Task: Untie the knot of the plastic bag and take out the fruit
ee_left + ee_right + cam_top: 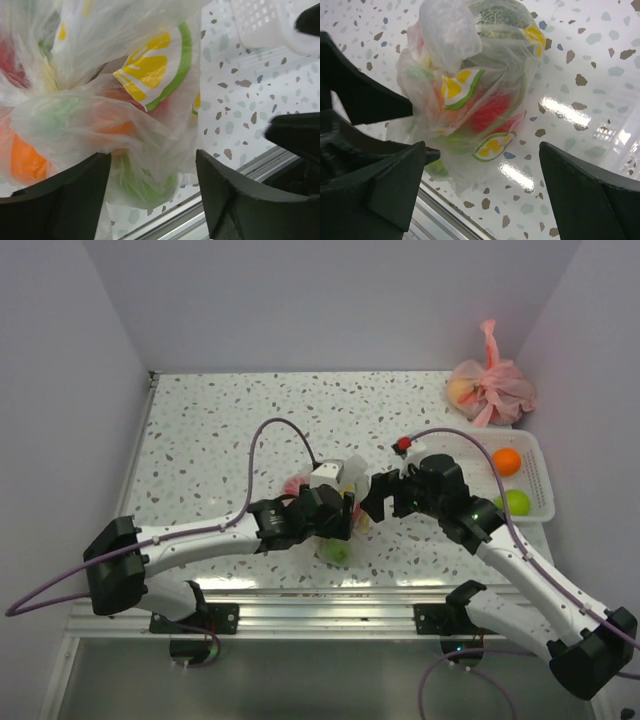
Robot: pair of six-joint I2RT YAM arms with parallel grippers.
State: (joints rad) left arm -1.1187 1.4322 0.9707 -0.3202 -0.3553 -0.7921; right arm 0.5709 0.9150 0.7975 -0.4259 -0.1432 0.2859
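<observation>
Plastic bag (470,100), one; pink bag (490,388), one

Left gripper (345,512) and right gripper (374,498) face inward (both jaws spread).

- Arms: two, a left arm (190,535) and a right arm (530,570).
- End effectors: two, the left end effector (152,200) and the right end effector (505,190), each with two fingers.
- Bags: two, one clear printed plastic bag (465,90) and one pink bag (490,390).
- Knot (445,30) on the clear bag: one.
- Fruit (490,112) inside the clear bag: orange, red and green pieces, number not countable through the plastic, plus one lumpy green-grey piece.
- Basket (535,465): one, white.
- Fruits in the basket: two, one orange fruit (507,461) and one green fruit (515,502).
- Table (220,420): one.
- Purple cables (270,430): two.
</observation>
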